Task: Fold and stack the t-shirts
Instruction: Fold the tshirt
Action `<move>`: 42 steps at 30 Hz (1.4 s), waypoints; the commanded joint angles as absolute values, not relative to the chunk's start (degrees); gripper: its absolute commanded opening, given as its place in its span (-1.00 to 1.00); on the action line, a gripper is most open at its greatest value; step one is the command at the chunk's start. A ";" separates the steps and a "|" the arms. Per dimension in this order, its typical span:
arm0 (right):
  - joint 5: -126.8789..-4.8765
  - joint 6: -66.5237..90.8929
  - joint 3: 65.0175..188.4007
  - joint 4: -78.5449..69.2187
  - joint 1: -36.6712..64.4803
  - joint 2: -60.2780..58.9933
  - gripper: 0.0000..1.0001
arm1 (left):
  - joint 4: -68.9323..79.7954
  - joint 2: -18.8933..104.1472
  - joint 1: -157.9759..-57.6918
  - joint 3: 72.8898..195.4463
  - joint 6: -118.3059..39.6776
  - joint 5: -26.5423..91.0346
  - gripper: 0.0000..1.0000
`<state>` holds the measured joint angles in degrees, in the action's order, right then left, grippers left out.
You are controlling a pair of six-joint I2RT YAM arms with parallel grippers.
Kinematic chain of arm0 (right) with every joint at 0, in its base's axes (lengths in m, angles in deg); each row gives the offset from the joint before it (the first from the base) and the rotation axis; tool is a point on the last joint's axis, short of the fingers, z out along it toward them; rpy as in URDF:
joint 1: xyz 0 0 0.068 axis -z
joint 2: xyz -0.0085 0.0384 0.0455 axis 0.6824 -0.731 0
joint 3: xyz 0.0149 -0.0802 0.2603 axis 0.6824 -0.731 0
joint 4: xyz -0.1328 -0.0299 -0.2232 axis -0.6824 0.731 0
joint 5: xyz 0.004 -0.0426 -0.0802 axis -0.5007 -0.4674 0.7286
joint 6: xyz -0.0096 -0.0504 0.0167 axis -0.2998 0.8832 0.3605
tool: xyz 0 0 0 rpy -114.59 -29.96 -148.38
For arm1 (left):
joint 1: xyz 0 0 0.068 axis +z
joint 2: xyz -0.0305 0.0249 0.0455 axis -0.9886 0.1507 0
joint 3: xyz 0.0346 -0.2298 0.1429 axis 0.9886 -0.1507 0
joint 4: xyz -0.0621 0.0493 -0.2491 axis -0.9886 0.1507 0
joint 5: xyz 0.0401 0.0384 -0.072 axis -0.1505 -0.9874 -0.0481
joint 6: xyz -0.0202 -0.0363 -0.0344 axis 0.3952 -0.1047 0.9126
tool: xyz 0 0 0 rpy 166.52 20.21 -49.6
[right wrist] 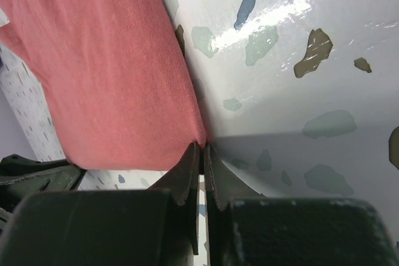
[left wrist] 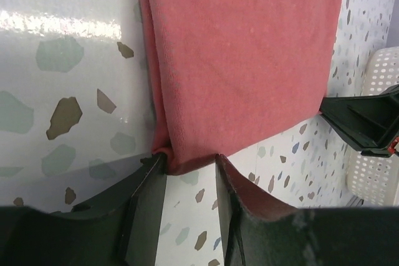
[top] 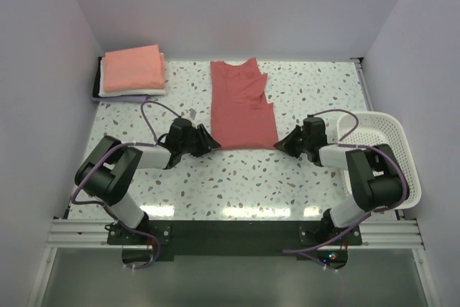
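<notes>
Speckled table [top: 237, 177]: right tool [top: 214, 143] [top: 282, 143] seemingly pinching a red tee [top: 241, 106] corner, left still closing around another, basket [top: 384, 156] rightward.

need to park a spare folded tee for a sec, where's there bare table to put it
Free: the strip between the folded stack and the dusty-red t-shirt, the patch between that shirt and the back right corner of the table, and the near band ahead of the arm bases. Crowded: the shirt's near edge, where the left gripper and right gripper sit at its corners, and the basket at right.
</notes>
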<state>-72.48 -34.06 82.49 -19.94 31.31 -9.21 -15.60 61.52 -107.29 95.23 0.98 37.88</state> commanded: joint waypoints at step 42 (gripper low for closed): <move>-80.03 -28.46 65.75 21.00 30.20 53.62 -1.00 | 0.41 11.89 -115.08 67.55 1.40 34.18 -1.00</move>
